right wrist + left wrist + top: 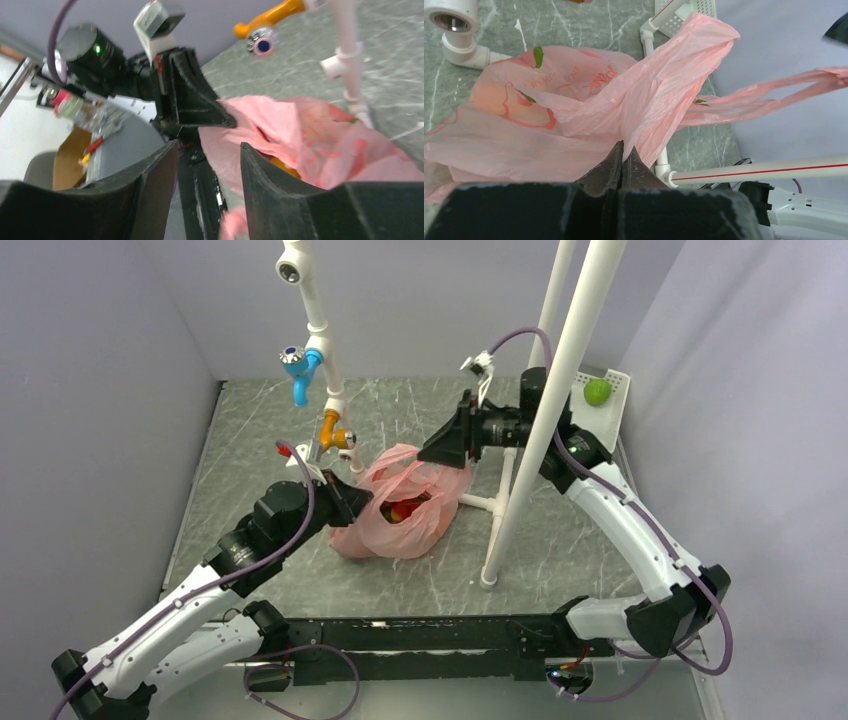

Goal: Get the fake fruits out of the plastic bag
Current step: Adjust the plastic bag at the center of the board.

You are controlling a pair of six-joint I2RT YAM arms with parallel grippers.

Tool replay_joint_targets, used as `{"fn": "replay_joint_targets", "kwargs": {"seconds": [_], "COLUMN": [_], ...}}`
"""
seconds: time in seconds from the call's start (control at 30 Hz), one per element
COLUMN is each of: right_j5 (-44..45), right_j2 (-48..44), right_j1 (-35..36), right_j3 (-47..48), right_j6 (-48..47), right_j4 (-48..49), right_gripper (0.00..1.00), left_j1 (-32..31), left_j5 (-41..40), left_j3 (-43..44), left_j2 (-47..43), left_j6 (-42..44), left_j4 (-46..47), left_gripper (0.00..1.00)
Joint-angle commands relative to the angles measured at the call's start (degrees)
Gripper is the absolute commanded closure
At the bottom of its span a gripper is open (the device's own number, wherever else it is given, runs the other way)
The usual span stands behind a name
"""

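The pink plastic bag [400,525] lies at the table's middle, its mouth open upward. Red and orange fake fruits [410,508] show inside it. My left gripper [352,506] is at the bag's left rim; in the left wrist view the gripper [624,148] is shut on a fold of the bag [574,110], and one loop handle [774,92] stretches to the right. My right gripper [440,450] hovers at the bag's upper right edge. In the right wrist view that gripper [209,150] is open, with bag film [300,125] and an orange fruit [286,168] just beyond its fingers.
A white PVC pipe frame stands around the bag: a slanted pole [540,430] to its right and a pipe with blue [300,370] and orange [335,435] taps behind it. A white slotted basket [620,390] holding a lime-green fruit [598,392] leans at the back right.
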Motion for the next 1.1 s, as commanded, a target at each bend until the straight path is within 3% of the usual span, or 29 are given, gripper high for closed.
{"fn": "replay_joint_targets", "kwargs": {"seconds": [0.0,0.13,0.27,0.5,0.7,1.07], "right_j5": [-7.90,-10.30,-5.12,10.50,18.78,7.39], "right_j2": [1.77,4.56,5.86,3.43,5.10,7.23], "right_j1": [2.26,2.35,2.33,2.13,-0.08,0.38], "right_j3": [-2.87,-5.16,-8.85,-19.32,-22.99,-16.70], "right_j6": [-4.71,-7.14,-9.67,-11.39,-8.51,-6.45], "right_j4": [6.10,5.79,3.19,4.25,4.57,5.56], "right_gripper": [0.51,0.63,0.71,0.68,0.65,0.54], "left_j1": [0.17,0.17,0.23,0.24,0.29,1.13], "left_j5": [-0.91,-0.90,-0.97,0.34,9.05,15.65], "left_j3": [4.48,5.00,5.96,4.31,3.93,2.99], "left_j2": [1.42,2.88,3.39,1.51,2.35,4.13], "left_j6": [0.18,-0.06,-0.01,-0.05,0.95,-1.09], "left_j4": [1.81,2.35,3.26,5.96,9.73,17.04], "left_gripper": [1.00,1.00,1.00,1.00,1.00,1.00]}}
